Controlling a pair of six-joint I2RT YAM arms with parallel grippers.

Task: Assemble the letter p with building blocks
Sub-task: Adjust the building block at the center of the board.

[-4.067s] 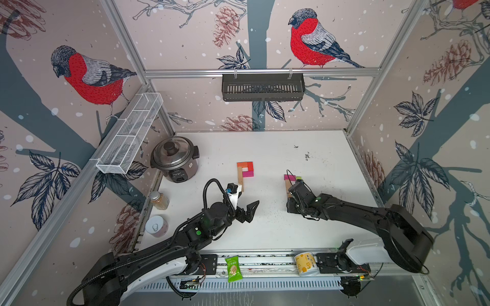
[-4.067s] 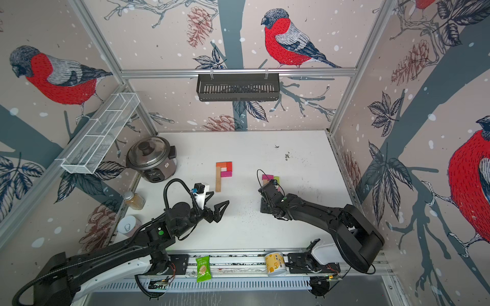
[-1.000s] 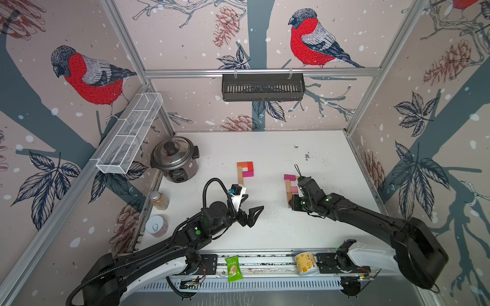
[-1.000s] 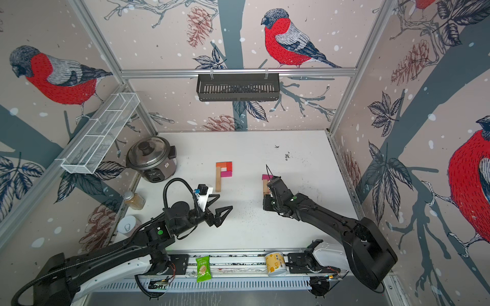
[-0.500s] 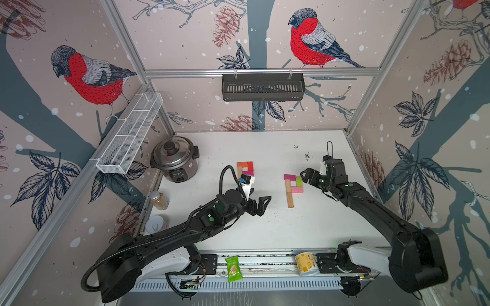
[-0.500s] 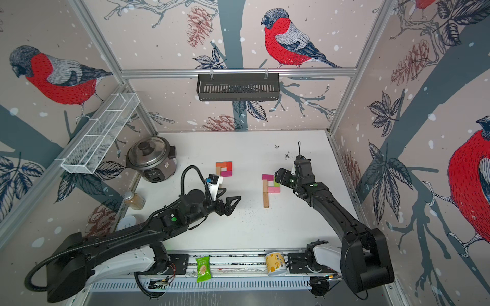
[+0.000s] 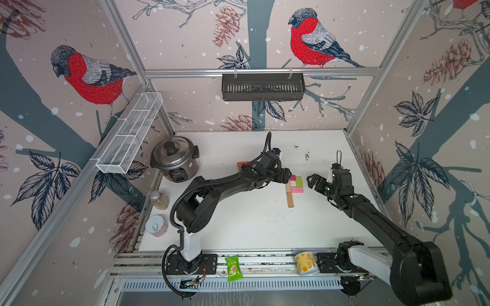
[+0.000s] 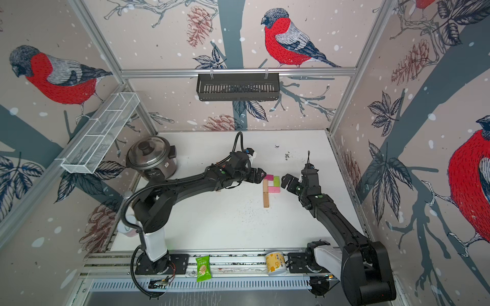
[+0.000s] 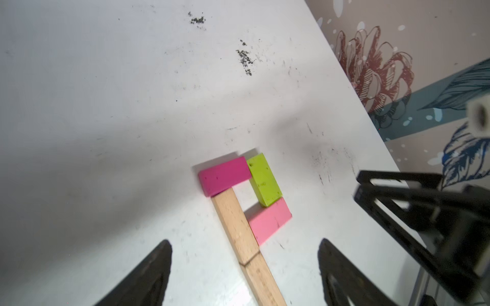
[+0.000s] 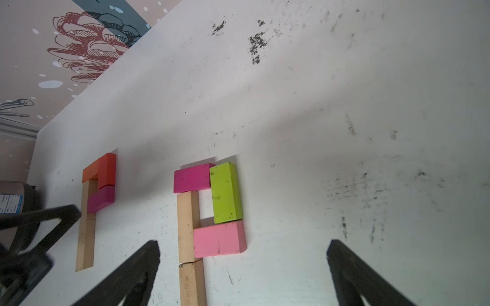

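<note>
A letter p lies flat on the white table: tan stem (image 7: 289, 197), magenta block (image 7: 292, 177) across the top, lime block (image 7: 299, 181) on the side, pink block (image 7: 297, 189) below. My left gripper (image 7: 285, 176) hovers just left of it, open, with only the stem (image 9: 236, 225) on the table under its jaws. To the right my right gripper (image 7: 314, 182) stands open and holds nothing. In the right wrist view a second p, with orange (image 10: 90, 172), red (image 10: 107, 169) and dark magenta (image 10: 100, 198) blocks, lies further left; my left arm mostly hides it in both top views.
A rice cooker (image 7: 173, 159) stands at the table's back left, with a jar (image 7: 159, 200) and a can (image 7: 156, 225) along the left edge. On the front rail lie a green snack packet (image 7: 233, 267) and a paper cup (image 7: 306, 263).
My right gripper opened off the stem and drew back to the right. My left arm swung from the front left over to the left side of the p.
</note>
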